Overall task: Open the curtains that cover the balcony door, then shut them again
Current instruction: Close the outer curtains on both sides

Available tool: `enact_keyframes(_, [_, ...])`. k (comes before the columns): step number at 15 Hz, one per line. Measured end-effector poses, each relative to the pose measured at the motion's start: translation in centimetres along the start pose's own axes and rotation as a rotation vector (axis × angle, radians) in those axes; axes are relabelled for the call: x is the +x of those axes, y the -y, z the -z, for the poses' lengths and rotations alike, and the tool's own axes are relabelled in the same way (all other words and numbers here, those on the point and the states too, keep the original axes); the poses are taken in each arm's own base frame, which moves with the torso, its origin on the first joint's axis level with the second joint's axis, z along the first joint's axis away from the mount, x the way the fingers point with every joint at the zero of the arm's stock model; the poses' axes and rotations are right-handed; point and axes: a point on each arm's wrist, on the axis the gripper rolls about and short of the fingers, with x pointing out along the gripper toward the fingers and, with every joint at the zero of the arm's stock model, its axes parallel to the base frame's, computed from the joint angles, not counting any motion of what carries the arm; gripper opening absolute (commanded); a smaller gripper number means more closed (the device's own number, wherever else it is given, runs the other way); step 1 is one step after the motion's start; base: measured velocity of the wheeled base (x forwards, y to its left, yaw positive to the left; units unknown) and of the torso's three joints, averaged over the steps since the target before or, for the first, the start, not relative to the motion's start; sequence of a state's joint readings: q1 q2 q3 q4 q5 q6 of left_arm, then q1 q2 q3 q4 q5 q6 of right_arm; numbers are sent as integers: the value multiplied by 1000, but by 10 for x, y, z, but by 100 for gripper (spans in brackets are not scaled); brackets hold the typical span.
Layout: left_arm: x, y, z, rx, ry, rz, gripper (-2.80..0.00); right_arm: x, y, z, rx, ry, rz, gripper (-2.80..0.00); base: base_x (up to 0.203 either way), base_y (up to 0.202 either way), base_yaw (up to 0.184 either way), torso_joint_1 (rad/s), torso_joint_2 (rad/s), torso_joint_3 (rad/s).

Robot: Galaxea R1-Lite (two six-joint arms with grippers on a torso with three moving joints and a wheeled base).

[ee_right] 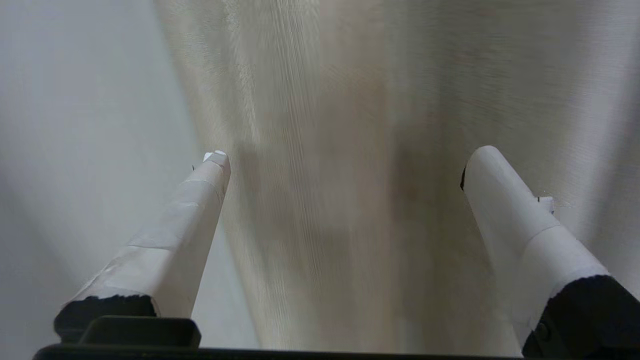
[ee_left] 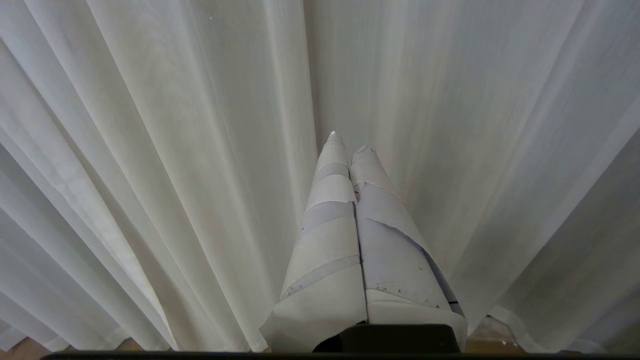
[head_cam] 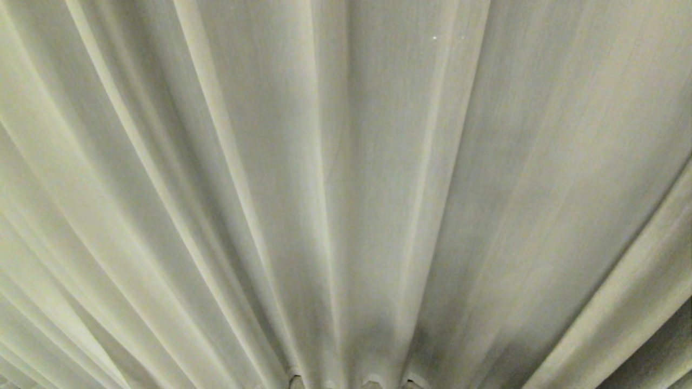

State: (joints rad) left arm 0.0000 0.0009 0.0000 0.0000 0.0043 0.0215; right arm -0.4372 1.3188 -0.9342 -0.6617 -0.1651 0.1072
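Evidently early in the job, judging by the drawn fabric: curtains (head_cam: 346, 178) filling the whole head view from edge to edge, pleats fanning from the bottom centre of the frame out toward the upper corners, no balcony door glass or dark frame showing anywhere. Opening not yet done, closing likewise still ahead; whether this falls before the first pull cannot be told from the pictures.

Long axis of the curtains running with the pleats, top to bottom of the hang, hem low at the bottom edge of the left wrist view with a sliver of brown floor (ee_left: 20, 347) beneath it in the lower left corner.

Right pincer (ee_right: 345, 157) spread wide, taped fingers (ee_right: 175, 240) at lower left and lower right of its frame, a broad fold of curtain standing between them across the centre, nothing pinched yet; contact with the cloth not clear. Paler surface at the left of that frame, possibly another panel or a wall, impossible to say.

Left pincer (ee_left: 350, 142) pressed together, tips pointing up the centre of its frame toward the fabric, holding nothing, looking parked.
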Motion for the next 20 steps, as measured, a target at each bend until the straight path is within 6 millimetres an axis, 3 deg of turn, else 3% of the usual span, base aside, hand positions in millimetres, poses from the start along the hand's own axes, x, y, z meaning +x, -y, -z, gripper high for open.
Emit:
enact_keyframes(7, [0, 0, 0, 0, 0, 0, -280, 76, -15, 3, 30, -30, -74, 0, 0, 0, 0, 0, 0, 0])
enact_keyframes(13, [0, 0, 0, 0, 0, 0, -280, 100, -21, 7, 54, -20, -151, 0, 0, 0, 0, 0, 0, 0])
enact_keyframes(14, [0, 0, 0, 0, 0, 0, -280, 101, -21, 8, 55, -21, -152, -280, 0, 0, 0, 0, 0, 0])
enact_keyframes(20, [0, 0, 0, 0, 0, 0, -280, 99, -18, 7, 58, -33, -143, -280, 0, 0, 0, 0, 0, 0])
